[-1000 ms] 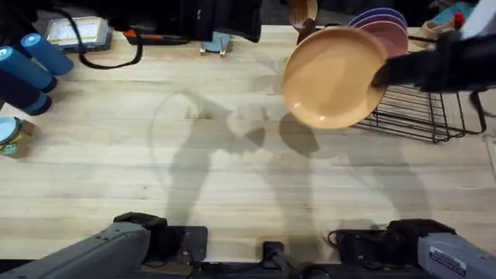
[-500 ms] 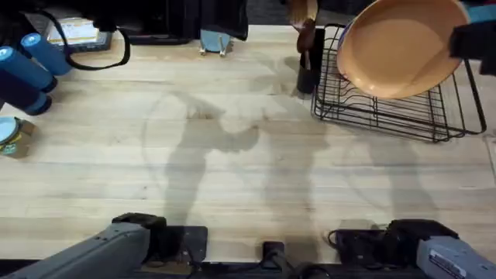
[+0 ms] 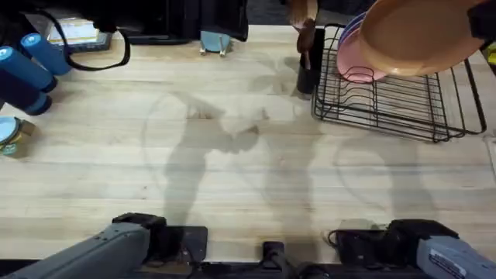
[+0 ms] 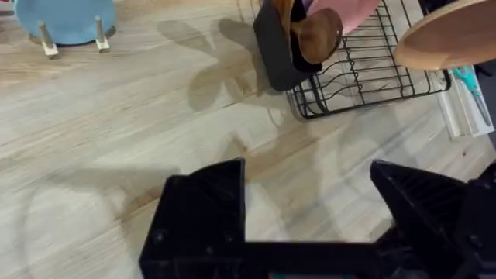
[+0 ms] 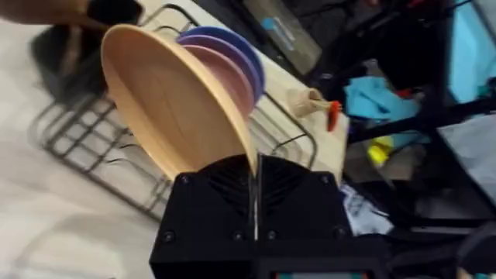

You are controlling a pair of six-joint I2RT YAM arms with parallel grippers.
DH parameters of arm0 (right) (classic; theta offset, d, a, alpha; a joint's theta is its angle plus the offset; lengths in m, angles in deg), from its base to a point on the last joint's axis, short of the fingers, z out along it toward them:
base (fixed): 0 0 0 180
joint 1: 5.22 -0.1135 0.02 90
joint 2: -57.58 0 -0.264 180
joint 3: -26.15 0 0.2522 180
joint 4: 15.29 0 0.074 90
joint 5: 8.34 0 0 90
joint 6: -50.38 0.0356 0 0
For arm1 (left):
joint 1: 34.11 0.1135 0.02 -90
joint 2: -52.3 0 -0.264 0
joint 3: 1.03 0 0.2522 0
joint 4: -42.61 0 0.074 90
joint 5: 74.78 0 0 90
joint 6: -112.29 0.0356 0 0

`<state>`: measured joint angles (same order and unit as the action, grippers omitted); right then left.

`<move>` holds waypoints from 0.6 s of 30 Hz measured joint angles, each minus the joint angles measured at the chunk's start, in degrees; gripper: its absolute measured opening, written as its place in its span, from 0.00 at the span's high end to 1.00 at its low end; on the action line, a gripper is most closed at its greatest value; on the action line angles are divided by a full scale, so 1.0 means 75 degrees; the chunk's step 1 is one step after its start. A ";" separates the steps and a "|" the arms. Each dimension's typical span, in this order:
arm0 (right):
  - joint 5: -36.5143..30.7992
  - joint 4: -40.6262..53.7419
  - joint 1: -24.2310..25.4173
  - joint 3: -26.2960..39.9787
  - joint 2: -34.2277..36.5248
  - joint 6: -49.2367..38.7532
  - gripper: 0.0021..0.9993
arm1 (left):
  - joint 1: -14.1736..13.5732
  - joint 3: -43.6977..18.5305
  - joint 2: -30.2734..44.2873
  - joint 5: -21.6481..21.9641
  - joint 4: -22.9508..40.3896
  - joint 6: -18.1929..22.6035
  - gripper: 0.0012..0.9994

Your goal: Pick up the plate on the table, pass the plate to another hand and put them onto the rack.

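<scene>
Right gripper point(image 5: 254, 180), jaws clamped on the rim of the plate point(image 3: 422, 35), holds it tilted above the rack point(image 3: 387, 105) at the surface's far right corner. Left gripper point(image 4: 310, 205) open, empty. Risk: misaligned descent strikes the pink plate point(image 3: 355, 62), missing a slot.

pink plate point(image 3: 358, 62), blue cylinders point(image 3: 27, 66), perhaps bottles

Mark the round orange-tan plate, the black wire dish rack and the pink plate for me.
Round orange-tan plate point(image 3: 422, 35), overhead view, middle of its face.
Black wire dish rack point(image 3: 403, 105), overhead view, bare base wires.
Pink plate point(image 3: 353, 62), overhead view, visible lower face.
</scene>
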<state>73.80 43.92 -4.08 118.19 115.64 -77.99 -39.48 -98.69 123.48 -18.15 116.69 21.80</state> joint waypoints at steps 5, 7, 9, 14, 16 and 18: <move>-0.0420 -0.0606 0.0380 0.0006 0.0420 -0.0300 0.97 | 0.0000 0.0000 0.0001 0.0000 0.0000 0.0000 0.00; -0.0511 -0.0661 0.0542 0.0006 0.0621 -0.0562 0.97 | 0.0000 0.0000 0.0003 0.0000 0.0000 0.0000 0.00; -0.0596 -0.0697 0.0674 0.0006 0.0846 -0.0941 0.97 | 0.0000 0.0000 0.0002 0.0000 0.0001 0.0000 0.00; -0.0666 -0.0755 0.0788 0.0006 0.1333 -0.1870 0.97 | 0.0000 0.0000 0.0000 0.0000 0.0003 0.0000 0.00; -0.0666 -0.0798 0.0788 0.0006 0.1521 -0.2160 0.97 | 0.0000 0.0000 0.0000 0.0000 0.0000 0.0000 0.00; -0.0666 -0.0919 0.0788 0.0006 0.1708 -0.2387 0.97 | 0.0000 0.0000 0.0002 0.0000 0.0002 0.0000 0.00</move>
<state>68.80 37.02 1.83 118.23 128.45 -95.89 -39.48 -98.69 123.50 -18.15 116.70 21.80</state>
